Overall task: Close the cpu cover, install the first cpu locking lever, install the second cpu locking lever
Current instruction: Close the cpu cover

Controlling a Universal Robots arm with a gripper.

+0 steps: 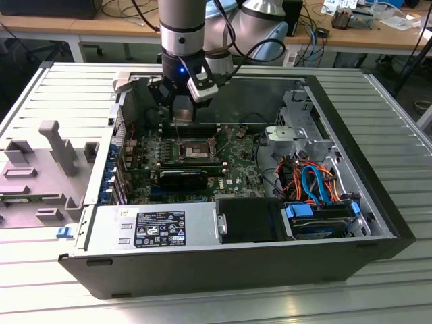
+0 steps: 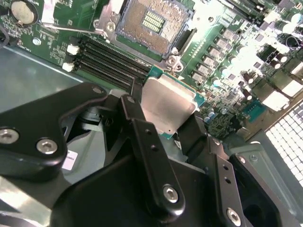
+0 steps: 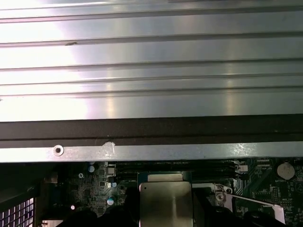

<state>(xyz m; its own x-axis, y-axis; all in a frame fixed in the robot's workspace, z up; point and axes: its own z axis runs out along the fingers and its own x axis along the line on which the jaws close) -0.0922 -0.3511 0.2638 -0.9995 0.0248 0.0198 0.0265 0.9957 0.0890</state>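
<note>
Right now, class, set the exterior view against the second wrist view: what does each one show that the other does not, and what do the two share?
Exterior view's own: the large grey labelled power-supply box, the blue drive carriers, the orange cables and the black computer case around them.
Second wrist view's own: the gold contact grid and a round silver coin battery.
Shared: the green motherboard, its open square CPU socket, and the black gripper with a silvery square chip clamped between its fingers.
</note>
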